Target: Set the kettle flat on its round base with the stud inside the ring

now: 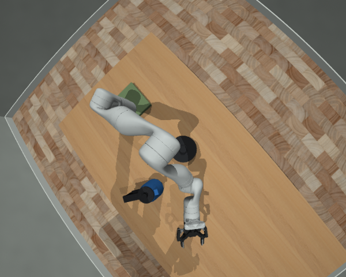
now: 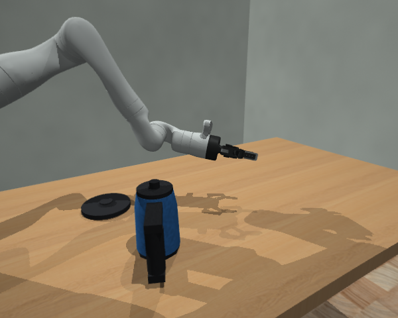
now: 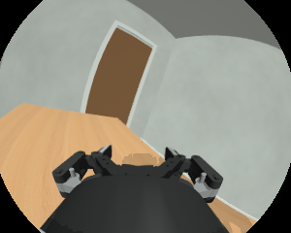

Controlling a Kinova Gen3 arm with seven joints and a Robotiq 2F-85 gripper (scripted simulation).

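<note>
You see the blue kettle (image 1: pixel 151 191) standing apart from its black base (image 1: pixel 187 148); the pincer (image 1: pixel 192 241) is wide open.

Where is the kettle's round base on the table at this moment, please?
In the exterior view the black base lies flat on the table, just behind and left of the blue kettle, apart from it; in the top view the arm's elbow partly covers it.
</note>
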